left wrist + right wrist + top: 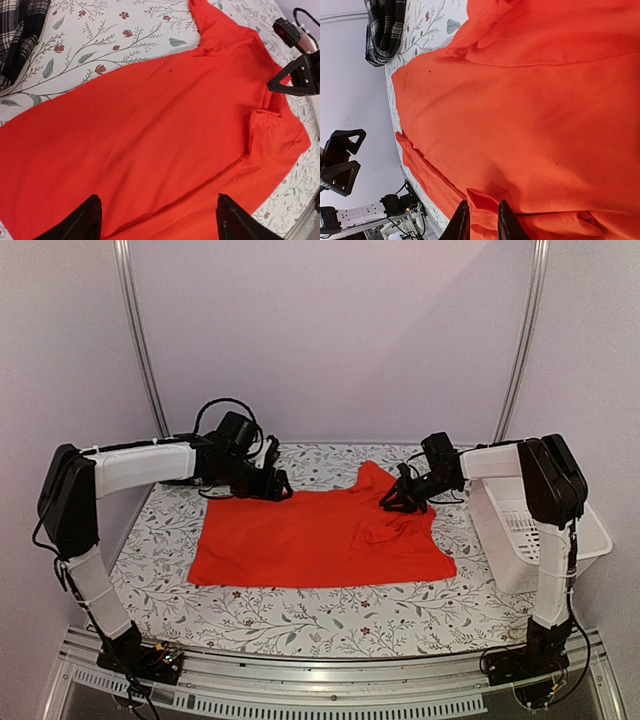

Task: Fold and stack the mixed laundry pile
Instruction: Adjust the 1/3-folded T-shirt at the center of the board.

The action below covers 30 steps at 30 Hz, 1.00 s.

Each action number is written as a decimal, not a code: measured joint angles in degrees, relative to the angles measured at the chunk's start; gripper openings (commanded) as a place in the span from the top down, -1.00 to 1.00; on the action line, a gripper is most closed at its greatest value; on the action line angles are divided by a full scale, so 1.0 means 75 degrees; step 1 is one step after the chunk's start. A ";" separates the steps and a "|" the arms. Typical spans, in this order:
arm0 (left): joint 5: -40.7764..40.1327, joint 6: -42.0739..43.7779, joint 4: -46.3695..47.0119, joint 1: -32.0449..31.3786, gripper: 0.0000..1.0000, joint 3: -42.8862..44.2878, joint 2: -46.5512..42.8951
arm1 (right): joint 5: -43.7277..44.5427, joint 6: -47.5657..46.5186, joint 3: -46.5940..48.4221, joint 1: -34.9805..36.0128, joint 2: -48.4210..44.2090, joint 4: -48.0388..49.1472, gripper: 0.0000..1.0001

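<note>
**A:** Top external first. What lies where?

**B:** One red shirt (pixel 320 540) is spread nearly flat in the middle of the table (pixel 300 615). One white basket (pixel 520 540) stands at the right edge, just beside the shirt's right corner. I can't make out the checked piece from here.

**A:** And the arms?

**B:** Two. The left tool (pixel 275 486) is at the shirt's far left corner, and the right tool (pixel 398 500) is on its far right part, near a sleeve. My guess is they take opposite ends so the cloth can be drawn smooth and folded evenly.

**A:** Left wrist view?

**B:** Its fingers (pixel 87 220) stand wide apart over the red cloth. The tool is released, with nothing between them. The plaid garment (pixel 20 35) is bunched at a corner of the table, apart from the shirt. Probably it's parked there so one piece gets handled at a time.

**A:** Right wrist view?

**B:** The two fingers are almost together with a ridge of red cloth between them. As far as I can tell, the tool hasn't closed on the shirt yet. The plaid heap shows here too.

**A:** The count?

**B:** Two garments, neither folded yet and nothing stacked.
</note>
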 measured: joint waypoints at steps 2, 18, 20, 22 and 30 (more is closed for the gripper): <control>0.0000 -0.0085 0.0012 0.0114 -0.57 -0.0277 -0.0195 | -0.0175 -0.0067 0.0012 0.0032 0.0012 0.0015 0.55; 0.1087 0.0227 0.0562 -0.0087 -0.50 0.0149 0.0425 | 0.0650 -0.1958 -0.0592 0.0003 -0.1661 -0.1568 0.13; 0.1166 0.0192 0.0574 -0.0085 -0.50 0.0111 0.0434 | 0.0883 -0.2457 0.0233 0.0175 -0.1282 -0.1985 0.13; 0.1207 0.0143 0.0673 -0.0082 -0.50 0.0041 0.0425 | 0.1072 -0.2906 0.1003 0.0388 -0.0895 -0.2168 0.13; 0.1189 0.0058 0.0717 -0.0003 -0.51 -0.0600 0.0163 | 0.1408 -0.3946 0.2028 0.1189 0.0221 -0.2783 0.12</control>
